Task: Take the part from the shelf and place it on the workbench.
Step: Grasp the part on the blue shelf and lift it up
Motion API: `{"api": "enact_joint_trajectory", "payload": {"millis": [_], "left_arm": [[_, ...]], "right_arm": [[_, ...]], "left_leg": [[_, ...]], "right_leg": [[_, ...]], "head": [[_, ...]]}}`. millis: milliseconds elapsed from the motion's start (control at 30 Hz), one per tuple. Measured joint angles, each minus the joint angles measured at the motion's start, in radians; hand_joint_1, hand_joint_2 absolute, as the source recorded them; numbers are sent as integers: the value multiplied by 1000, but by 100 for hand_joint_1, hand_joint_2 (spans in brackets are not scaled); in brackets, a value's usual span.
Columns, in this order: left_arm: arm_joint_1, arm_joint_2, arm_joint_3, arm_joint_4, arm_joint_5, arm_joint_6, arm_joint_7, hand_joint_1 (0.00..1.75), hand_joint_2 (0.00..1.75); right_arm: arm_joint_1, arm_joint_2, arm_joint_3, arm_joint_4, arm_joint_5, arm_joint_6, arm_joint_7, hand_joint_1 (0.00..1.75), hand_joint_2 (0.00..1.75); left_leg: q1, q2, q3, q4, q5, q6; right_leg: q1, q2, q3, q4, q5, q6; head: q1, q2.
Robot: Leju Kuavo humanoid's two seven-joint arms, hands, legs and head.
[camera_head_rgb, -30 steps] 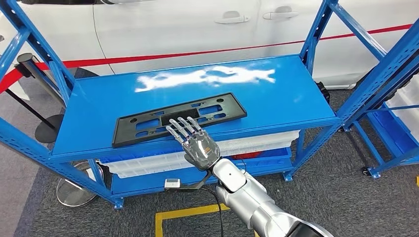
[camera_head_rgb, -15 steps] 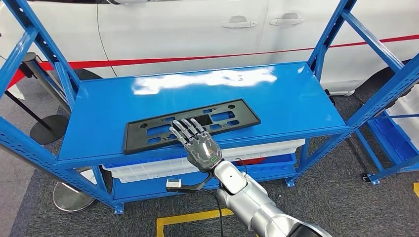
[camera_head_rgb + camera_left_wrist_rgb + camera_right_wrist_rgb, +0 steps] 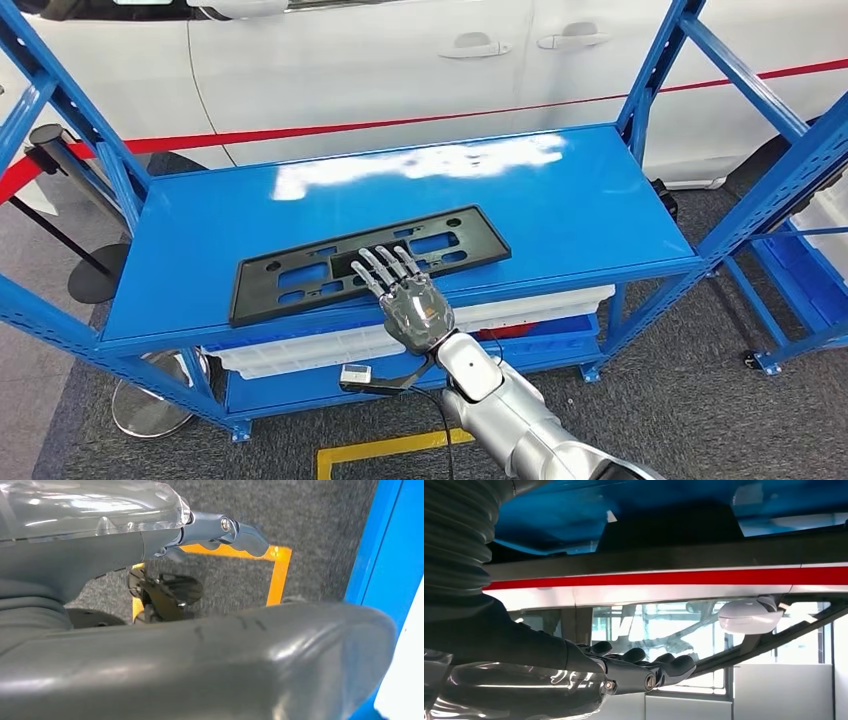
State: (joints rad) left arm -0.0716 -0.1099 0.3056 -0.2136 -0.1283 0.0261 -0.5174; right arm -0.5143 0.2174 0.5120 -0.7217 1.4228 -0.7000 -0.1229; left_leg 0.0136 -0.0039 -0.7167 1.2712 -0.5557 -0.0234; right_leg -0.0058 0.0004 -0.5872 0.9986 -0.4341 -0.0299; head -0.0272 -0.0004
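Observation:
The part (image 3: 252,292), a flat black plate with cut-outs, lies on the blue shelf (image 3: 570,200) near its front edge. My right hand (image 3: 412,302) reaches in from below with its fingers stretched out flat over the middle of the plate's front edge, gripping nothing; whether it touches the plate I cannot tell. The right wrist view has the same fingers (image 3: 649,672) straight and apart, the white car beyond them. In the left wrist view my left hand (image 3: 165,545) hangs above the grey floor with loosely bent fingers and holds nothing.
A white car (image 3: 400,60) stands right behind the shelf. White bins (image 3: 300,345) sit on the level below. Blue uprights (image 3: 650,70) frame the shelf, and another blue rack (image 3: 800,210) stands at the right. A stanchion (image 3: 60,150) is at the left, yellow floor tape (image 3: 390,445) near my arm.
The whole picture has shifted, so the camera moved. My right hand keeps its flat pose over the plate's front edge, perhaps a little further over it.

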Motion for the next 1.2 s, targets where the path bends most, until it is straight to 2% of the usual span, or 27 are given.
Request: {"api": "enact_joint_trajectory", "payload": {"millis": [33, 67, 133, 167, 200, 233, 333, 367, 400, 467, 500, 533, 567, 600, 633, 667, 700, 733, 833, 900, 933, 1000, 1033, 1067, 1100, 1167, 1200], "left_arm": [[1, 0, 0, 0, 0, -1, 0, 0, 0], [2, 0, 0, 0, 0, -1, 1, 0, 0], [2, 1, 0, 0, 0, -2, 1, 0, 0], [2, 1, 0, 0, 0, -3, 1, 0, 0], [1, 1, 0, 0, 0, -3, 2, 0, 0], [1, 1, 0, 0, 0, -4, 2, 0, 0], [4, 1, 0, 0, 0, -5, 3, 0, 0], [4, 1, 0, 0, 0, -5, 3, 0, 0], [3, 1, 0, 0, 1, -5, 3, 0, 0], [3, 1, 1, 0, 1, -6, 3, 0, 0], [4, 1, 1, 0, 1, -6, 3, 0, 0], [6, 1, 1, 0, 1, -6, 3, 0, 0], [7, 1, 1, 0, 1, -6, 3, 0, 0], [9, 1, 1, 0, 1, -6, 3, 0, 0], [10, 0, 1, 0, 0, -6, 3, 0, 0], [9, 0, 1, 0, 0, -7, 3, 0, 0], [8, 0, 1, 0, 0, -7, 4, 0, 0], [7, 0, 1, 0, -1, -8, 5, 0, 0], [6, 0, 1, 0, -4, -8, 6, 0, 0], [5, 0, 1, 0, -7, -7, 9, 0, 0], [4, 0, 1, 0, -8, -6, 10, 0, 0], [5, 0, 1, 0, -9, -5, 14, 0, 0], [7, 0, 1, 0, -9, -4, 16, 0, 0], [8, 0, 1, 0, -9, -2, 16, 0, 0], [9, 0, 1, 0, -10, 0, 17, 0, 0], [10, 0, 1, 0, -10, 3, 17, 0, 0], [9, 0, 1, 0, -10, 5, 17, 0, 0]], "right_arm": [[1, 0, 0, 1, 0, 0, 2, 0, 175], [3, 0, 0, 2, -1, 0, 3, 0, 175], [3, 1, 0, 2, -2, 0, 4, 0, 175], [2, 1, 0, 2, -2, 0, 4, 0, 175], [2, 2, 0, 3, -2, 0, 4, 0, 175], [1, 2, 0, 3, -3, 0, 4, 0, 175], [0, 5, 0, 5, -3, 0, 4, 0, 175], [-1, 6, -1, 5, -4, 0, 4, 0, 175], [-2, 7, -1, 5, -4, 1, 4, 0, 175], [-3, 6, -1, 8, -5, 1, 4, 0, 175], [-2, 6, -2, 10, -5, 2, 4, 0, 175], [-1, 6, -2, 13, -5, 2, 4, 0, 175], [-1, 6, -2, 15, -5, 2, 4, 0, 175], [-1, 6, -2, 17, -6, 3, 4, 0, 175], [-2, 6, -3, 18, -7, 4, 4, 0, 175], [-4, 6, -3, 19, -8, 5, 5, 0, 175], [-6, 6, -4, 21, -11, 6, 5, 0, 175], [-8, 7, -6, 22, -14, 7, 5, 0, 175], [-10, 9, -9, 23, -21, 12, 5, 0, 175], [-14, 14, -10, 24, -23, 17, 5, 0, 175], [-16, 16, -11, 24, -24, 20, 5, 0, 175], [-18, 19, -11, 26, -24, 27, 5, 0, 175], [-18, 19, -11, 27, -24, 30, 5, 0, 175], [-17, 20, -11, 29, -24, 31, 5, 0, 175], [-17, 21, -11, 30, -24, 33, 5, 0, 175], [-19, 25, -11, 31, -24, 33, 5, 0, 175], [-20, 26, -11, 31, -24, 33, 5, 0, 175]], "left_leg": [[1, 0, -14, 22, 3, -2], [3, 0, -7, 2, 26, -4], [6, 1, 56, -131, 99, -2], [5, 2, 88, -195, 123, 1], [3, 1, 109, -239, 135, 6], [1, 1, 117, -255, 133, 12], [0, -1, 123, -263, 130, 30], [2, -1, 127, -267, 129, 38], [5, -1, 132, -271, 129, 44], [4, 0, 137, -272, 123, 52], [4, -1, 139, -272, 120, 53], [4, -1, 143, -272, 117, 52], [4, -2, 149, -271, 112, 51], [4, -2, 157, -271, 107, 49], [4, -3, 165, -271, 101, 46], [2, -4, 172, -269, 94, 41], [1, -4, 176, -269, 88, 36], [-1, -4, 177, -269, 83, 30], [0, -2, 185, -270, 72, 12], [2, -1, 169, -220, 42, 2], [3, -1, 140, -163, 17, -1], [4, -1, 58, -25, -31, -7], [4, -1, 26, 18, -34, -8], [4, -1, 11, 25, -17, -7], [4, -1, 17, -9, 20, -5], [3, 0, 69, -147, 107, 4], [0, -1, 94, -207, 133, 9]], "right_leg": [[0, 1, 2, 1, -2, 0], [0, 1, 5, 2, -6, 2], [-1, 3, 16, 5, -15, 8], [1, 4, 19, 8, -21, 13], [3, 4, 20, 11, -25, 19], [4, 5, 20, 12, -27, 24], [3, 4, 21, 16, -36, 41], [2, 4, 13, 36, -48, 45], [1, 4, -7, 78, -69, 49], [-2, 4, -79, 211, -124, 54], [-3, 4, -117, 273, -141, 56], [-4, 3, -141, 304, -139, 57], [-5, 3, -145, 295, -116, 57], [-7, 3, -130, 248, -75, 56], [-7, 2, -100, 174, -29, 54], [-6, 1, -70, 105, 2, 50], [-4, 1, -47, 54, 19, 46], [-1, 1, -36, 28, 20, 42], [-1, 5, -27, 18, 8, 25], [-5, 4, -11, 9, 4, 11], [-6, 3, -4, 7, 1, 6], [-3, 2, 3, 7, -7, 0], [-1, 3, 7, 7, -11, -1], [0, 4, 13, 8, -16, -1], [1, 6, 20, 8, -22, 0], [3, 7, 37, 9, -34, 4], [5, 8, 42, 10, -39, 8]], "head": [[0, 0], [0, 0], [0, 0], [0, 0], [0, 0], [0, 0], [1, 0], [1, 0], [1, 0], [1, 0], [1, 0], [1, 0], [1, 0], [1, 0], [1, 0], [1, 0], [1, 0], [1, 0], [1, 0], [0, 0], [0, 0], [0, 0], [0, 0], [0, 0], [0, 0], [0, 0], [0, 0]]}}
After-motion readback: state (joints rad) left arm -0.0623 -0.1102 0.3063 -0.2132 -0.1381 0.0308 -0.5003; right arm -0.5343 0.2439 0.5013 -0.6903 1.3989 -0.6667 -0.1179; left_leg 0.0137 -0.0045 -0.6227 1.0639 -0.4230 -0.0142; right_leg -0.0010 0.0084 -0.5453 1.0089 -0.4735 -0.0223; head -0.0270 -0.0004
